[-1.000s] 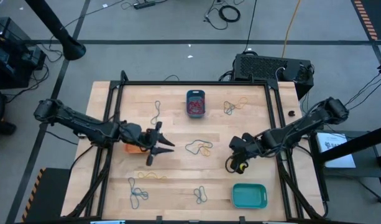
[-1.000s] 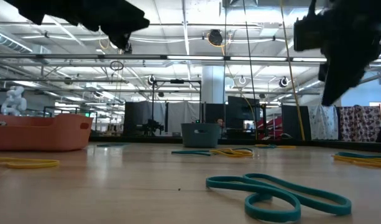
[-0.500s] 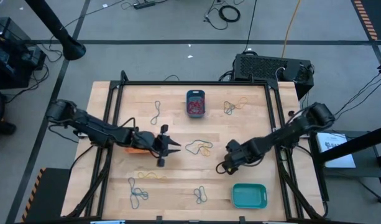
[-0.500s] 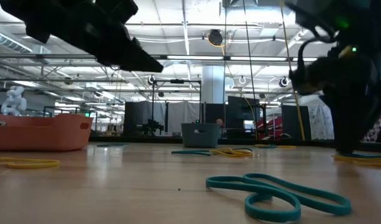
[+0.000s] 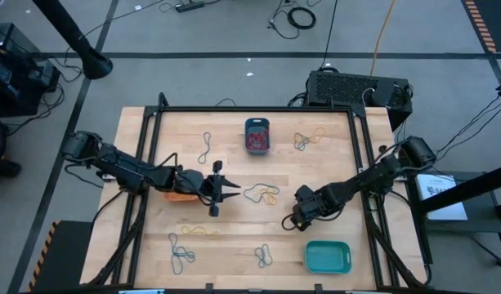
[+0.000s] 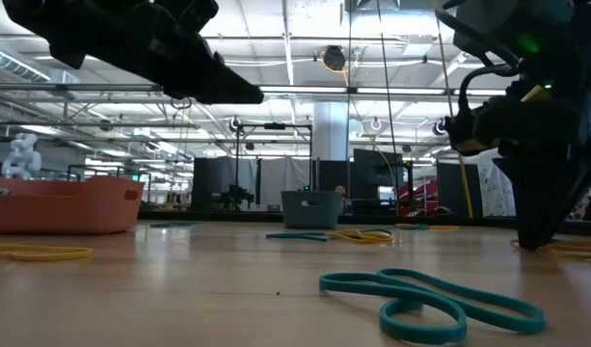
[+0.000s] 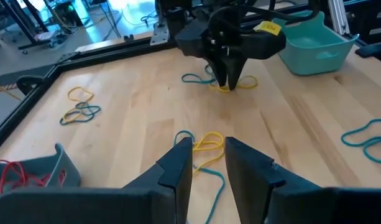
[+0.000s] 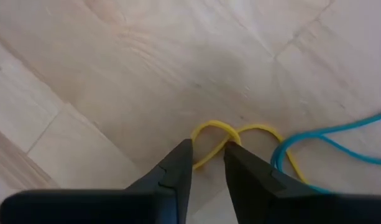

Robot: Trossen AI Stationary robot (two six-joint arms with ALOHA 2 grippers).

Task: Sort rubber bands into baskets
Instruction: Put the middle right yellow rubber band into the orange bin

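Observation:
Thin rubber bands lie scattered flat on the wooden table. A yellow and blue tangle (image 5: 262, 194) lies mid-table, and my left gripper (image 7: 209, 158) hangs open just left of it, above the table, pointing at it. The orange basket (image 6: 64, 204) sits under my left arm. My right gripper (image 8: 209, 152) points down, open by a narrow gap, its tips astride a yellow band (image 8: 215, 130) next to a blue band (image 8: 339, 134). The dark teal basket (image 5: 257, 135), holding red bands, stands at the far middle. The turquoise basket (image 5: 328, 256) stands at the near right. My right gripper comes from above, pointing down, with the yellow band's loop (image 8: 206, 155) running in between its two fingertips. The band lies flat on the table. I cannot tell whether the fingers touch it.
Other loose bands lie far left (image 5: 207, 147), far right (image 5: 309, 139), near left (image 5: 181, 253) and near middle (image 5: 263, 256). A teal band (image 6: 430, 299) lies close to the low camera. A black frame (image 5: 258, 109) borders the table.
My right gripper has sunk toward the table and shifted a little left, rolling its wrist, until its tips reach the yellow band. My left gripper has come down and moved right toward the mid-table tangle, rolling too. No band has moved.

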